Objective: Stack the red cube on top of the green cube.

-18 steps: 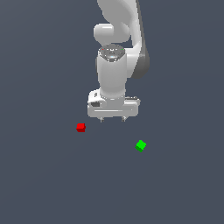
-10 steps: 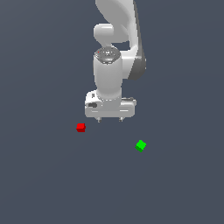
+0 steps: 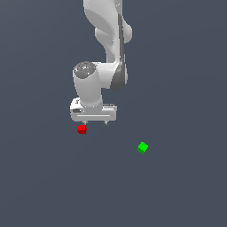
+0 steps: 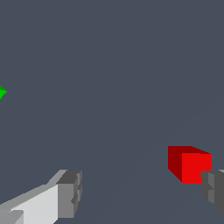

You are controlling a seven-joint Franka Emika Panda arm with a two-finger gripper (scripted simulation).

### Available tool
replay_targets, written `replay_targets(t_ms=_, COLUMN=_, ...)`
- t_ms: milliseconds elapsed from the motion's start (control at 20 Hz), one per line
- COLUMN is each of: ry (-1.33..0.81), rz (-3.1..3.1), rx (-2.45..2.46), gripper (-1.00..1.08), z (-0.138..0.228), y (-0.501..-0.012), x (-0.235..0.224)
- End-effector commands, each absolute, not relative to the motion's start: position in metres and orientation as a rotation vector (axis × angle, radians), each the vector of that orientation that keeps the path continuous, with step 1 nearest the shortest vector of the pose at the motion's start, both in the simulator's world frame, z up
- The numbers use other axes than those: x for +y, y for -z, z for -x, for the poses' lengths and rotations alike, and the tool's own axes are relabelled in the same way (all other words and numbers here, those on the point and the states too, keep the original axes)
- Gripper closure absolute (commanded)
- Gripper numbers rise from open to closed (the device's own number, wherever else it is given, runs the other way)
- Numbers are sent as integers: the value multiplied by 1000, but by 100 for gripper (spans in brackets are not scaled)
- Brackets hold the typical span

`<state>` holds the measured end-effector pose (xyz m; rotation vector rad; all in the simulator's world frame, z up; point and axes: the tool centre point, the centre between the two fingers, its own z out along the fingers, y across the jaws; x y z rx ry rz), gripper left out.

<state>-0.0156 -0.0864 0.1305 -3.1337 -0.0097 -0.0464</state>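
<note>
Exterior view showed the white arm [image 3: 106, 53] bent down over a plain dark grey bench [image 3: 186, 190], its gripper [image 3: 95, 123] hanging low with two short fingertips pointing at the surface. The red cube [image 3: 81, 129] sat on the bench just below the gripper's end toward the exterior view's left, close under one fingertip, though from that angle I could not tell whether they touched. The green cube [image 3: 142, 147] lay well apart from it, toward the exterior view's right and a little nearer the camera, turned corner-on and resting alone.

Wrist view made the jaws plain: they stood spread wide, one grey finger [image 4: 70, 194] on one side and the other finger [image 4: 214, 188] at the far edge of the picture, with open bench between them. The red cube [image 4: 189, 163] was not centred in that gap; it sat hard by the second finger, which overlapped its lower corner in the picture. Nothing was pinched. Only a sliver of the green cube [image 4: 2, 92] showed at the picture's edge, far from both fingers.
</note>
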Motion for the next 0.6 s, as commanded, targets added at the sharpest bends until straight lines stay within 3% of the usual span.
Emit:
replay_targets(t_ms=0, ry=33, rz=3136, rx=-7, gripper=-92, z=25, y=-113, x=-114)
replay_targets(t_ms=550, ry=0, rz=3141, rx=-4, gripper=-92, z=45, y=-70, x=-183)
